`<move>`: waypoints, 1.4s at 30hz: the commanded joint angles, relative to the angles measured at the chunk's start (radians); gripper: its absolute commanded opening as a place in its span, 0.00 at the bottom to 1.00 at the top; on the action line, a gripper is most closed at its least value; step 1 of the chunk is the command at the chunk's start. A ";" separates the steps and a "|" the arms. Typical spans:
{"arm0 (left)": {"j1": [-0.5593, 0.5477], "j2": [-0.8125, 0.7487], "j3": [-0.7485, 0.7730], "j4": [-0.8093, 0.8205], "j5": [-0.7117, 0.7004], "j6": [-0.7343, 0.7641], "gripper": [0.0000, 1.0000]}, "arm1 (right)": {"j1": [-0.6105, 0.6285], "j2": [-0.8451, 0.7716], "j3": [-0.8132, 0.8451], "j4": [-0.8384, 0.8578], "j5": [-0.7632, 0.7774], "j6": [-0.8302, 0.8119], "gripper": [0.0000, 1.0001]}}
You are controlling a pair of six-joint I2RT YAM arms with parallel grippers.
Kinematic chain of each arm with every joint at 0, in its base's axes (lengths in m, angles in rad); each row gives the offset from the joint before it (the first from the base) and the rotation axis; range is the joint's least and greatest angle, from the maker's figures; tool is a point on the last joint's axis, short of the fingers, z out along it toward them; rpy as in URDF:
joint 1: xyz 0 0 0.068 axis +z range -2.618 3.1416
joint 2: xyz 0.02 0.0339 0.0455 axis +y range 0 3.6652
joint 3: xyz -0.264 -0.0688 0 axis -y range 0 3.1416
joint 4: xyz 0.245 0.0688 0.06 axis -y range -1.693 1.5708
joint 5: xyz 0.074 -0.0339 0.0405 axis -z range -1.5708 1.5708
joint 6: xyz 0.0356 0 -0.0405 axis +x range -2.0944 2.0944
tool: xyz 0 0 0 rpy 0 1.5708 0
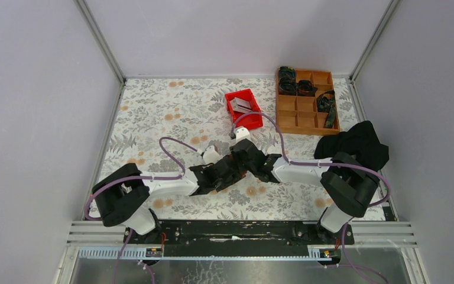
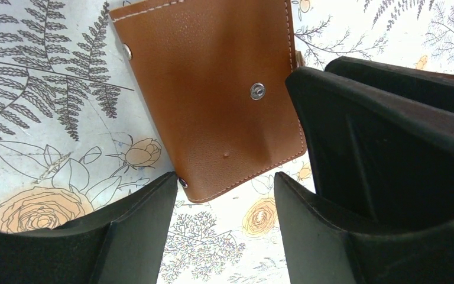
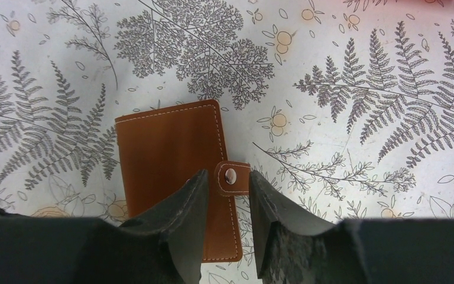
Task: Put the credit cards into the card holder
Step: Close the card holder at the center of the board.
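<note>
**Q:** Panel A, right wrist view. Where is the wallet, and what is your hand doing?

**A:** The wallet [image 3: 165,160] lies flat and shut on the table [image 3: 343,71]. Its tab [image 3: 232,177] is wrapped over the right stitched edge. My right gripper [image 3: 227,172] hangs over that edge with its 2 fingers [image 3: 183,219] parted by a narrow gap. The tab lies between the tips. I grip nothing, and I cannot tell whether either tip touches the tab. Patterned table shows beyond the wallet's far and right edges.

**Q:** Panel B, left wrist view?

**A:** My left gripper [image 2: 226,173] stands wide open and empty. The wallet's near corner lies in the gap between the tips, closest to the left one. I cannot tell whether they touch. A black part [image 2: 390,130] covers the wallet's right edge. Table shows along the left edge.

**Q:** Panel C, top view. How much room?

**A:** My 2 arms meet at mid-table, wrists close together, and hide the wallet. The grey cards [image 1: 242,105] lie in the bin [image 1: 257,120] farther back, well apart from the wallet. I cannot tell how many there are. The tray [image 1: 304,121] stands just right of the bin, near the far right corner. A cloth [image 1: 354,145] lies at the right edge beside my right arm. Left of the grippers, table runs to the wall [image 1: 47,118].
</note>
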 commanded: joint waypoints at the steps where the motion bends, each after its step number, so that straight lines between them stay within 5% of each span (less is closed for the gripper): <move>1: -0.018 0.103 -0.098 -0.201 0.059 -0.014 0.71 | 0.005 0.033 0.041 -0.003 -0.042 -0.009 0.39; 42: -0.039 0.078 -0.115 -0.221 0.051 -0.036 0.70 | 0.005 0.015 0.074 -0.016 -0.010 -0.025 0.32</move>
